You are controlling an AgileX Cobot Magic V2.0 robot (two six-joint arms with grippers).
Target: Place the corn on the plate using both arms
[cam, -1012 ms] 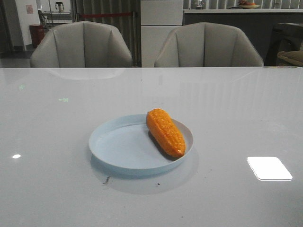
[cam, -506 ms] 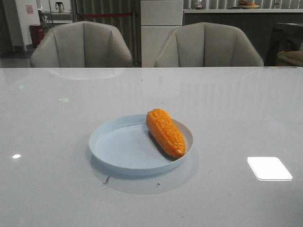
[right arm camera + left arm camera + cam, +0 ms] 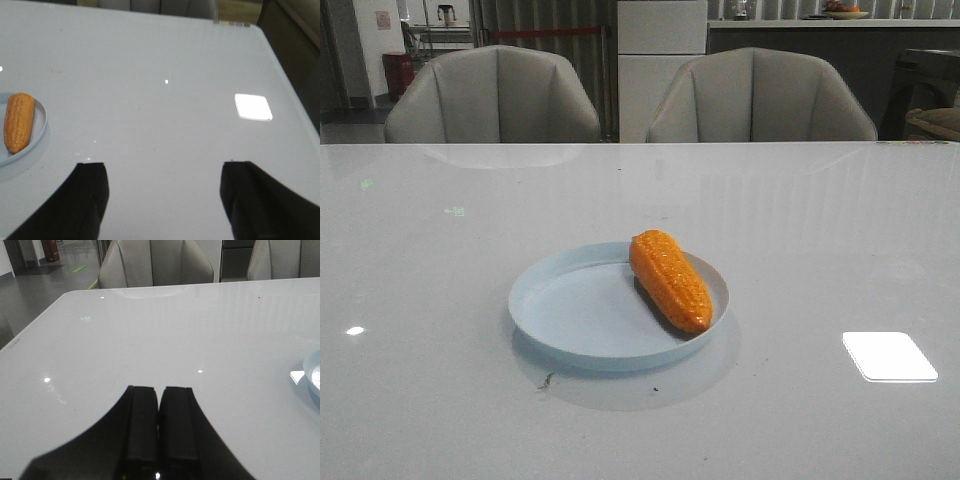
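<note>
- a glossy white worktop (image 3: pixel 440 400) fills most of the front view, smooth and reflective, with a bright rectangle of reflected light (image 3: pixel 888 356) to the right of the plate and small light glints to its left.
- the plate (image 3: pixel 570 325), round and pale blue with a low rim, sits near the middle of the worktop.
- the corn (image 3: pixel 669 279), orange and bumpy, lies inside the plate along its right side, the tapered end toward the plate's near rim and the blunt end by the far rim.
- a small dark speck marks the worktop just in front of the plate.
- beyond the far edge of the worktop stand two grey padded chairs (image 3: pixel 492 95), one behind the plate to the left, the other (image 3: pixel 760 97) to the right; behind them are pale cabinets and a dim room.
- the left hand (image 3: pixel 160 422) is closed, its two dark fingers pressed together, empty, above bare worktop well apart from the plate.
- the right hand (image 3: pixel 165 197) is spread wide, fingers far apart, holding nothing, to the right of the plate and clear of it.
</note>
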